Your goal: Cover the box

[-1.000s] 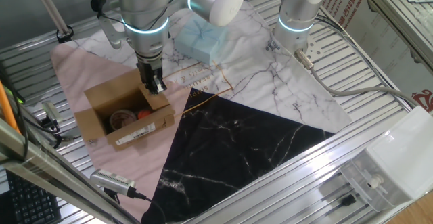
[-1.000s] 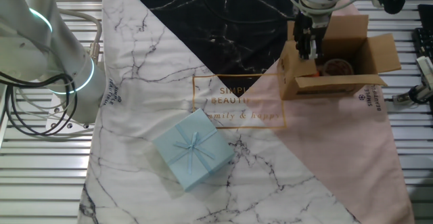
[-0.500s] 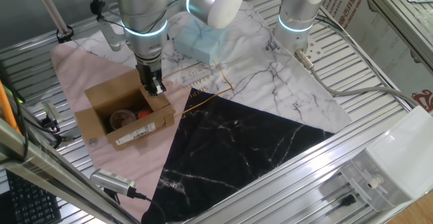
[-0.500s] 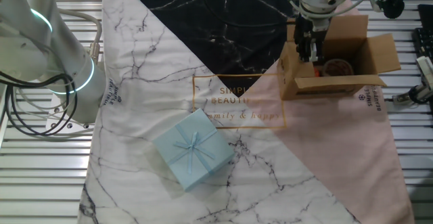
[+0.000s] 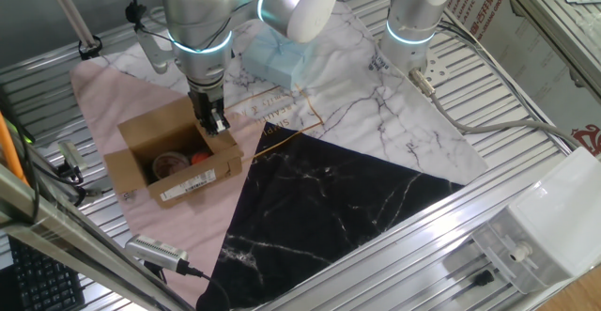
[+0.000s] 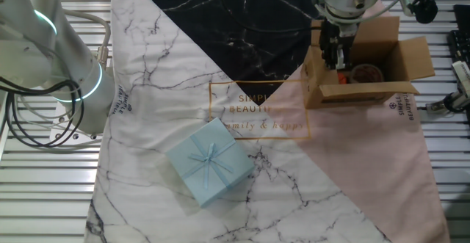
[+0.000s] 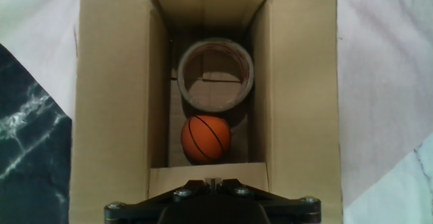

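The box [image 5: 188, 187] is a brown carton with a white label on its long side, lying open on the pink part of the cloth. In the hand view the box [image 7: 108, 102] has both long flaps spread outward, with a tape roll [image 7: 215, 74] and a small orange ball [image 7: 206, 138] inside. My gripper [image 5: 214, 123] stands upright at the box's short end nearest the cloth's middle. Its fingertips are pressed together on the short end flap [image 7: 203, 173], which is folded inward at that end. In the other fixed view the gripper [image 6: 339, 58] is at the left end of the box [image 6: 360, 92].
A pale blue gift package [image 6: 211, 162] lies on the marbled white cloth, well away from the box. The base of my white arm [image 5: 413, 20] stands at the table's far side. Cables and a black tool [image 5: 155, 250] lie on the metal slats [image 5: 526, 161] beside the cloth.
My gripper has lowered slightly, still at the short end. The box and the package have stayed in place.
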Tool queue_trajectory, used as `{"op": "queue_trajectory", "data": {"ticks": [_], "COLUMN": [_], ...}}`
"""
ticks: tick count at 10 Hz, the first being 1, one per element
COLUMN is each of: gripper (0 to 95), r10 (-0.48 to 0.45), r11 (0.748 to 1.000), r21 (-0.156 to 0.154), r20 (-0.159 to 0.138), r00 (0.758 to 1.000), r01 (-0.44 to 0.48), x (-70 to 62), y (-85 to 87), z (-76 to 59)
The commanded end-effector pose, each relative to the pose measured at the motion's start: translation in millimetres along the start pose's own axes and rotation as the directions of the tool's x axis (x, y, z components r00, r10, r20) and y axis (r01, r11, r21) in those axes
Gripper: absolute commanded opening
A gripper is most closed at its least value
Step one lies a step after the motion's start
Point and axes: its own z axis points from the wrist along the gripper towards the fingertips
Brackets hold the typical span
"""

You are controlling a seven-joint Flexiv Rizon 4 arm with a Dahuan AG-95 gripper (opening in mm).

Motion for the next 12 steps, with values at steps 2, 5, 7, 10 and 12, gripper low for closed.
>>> {"op": "queue_trajectory", "data": {"ticks": [2,5,7,10,12], "gripper": [0.0,0.0,0.0,0.0,0.0], "r10": [-0.008,-0.013,-0.020,-0.036,-0.042], "r11": [1.000,1.000,1.000,0.999,0.999], "r21": [-0.001,-0.003,-0.005,-0.008,-0.009], "r20": [-0.001,-0.021,-0.032,-0.042,-0.042], "r00": [1.000,1.000,0.999,0.998,0.998], "r01": [0.008,0.012,0.020,0.036,0.041], "x": [0.4,2.3,4.0,5.6,6.0], "y": [0.4,3.5,5.4,7.3,7.9], "z": [-2.8,-18.1,-26.2,-33.1,-35.2]}}
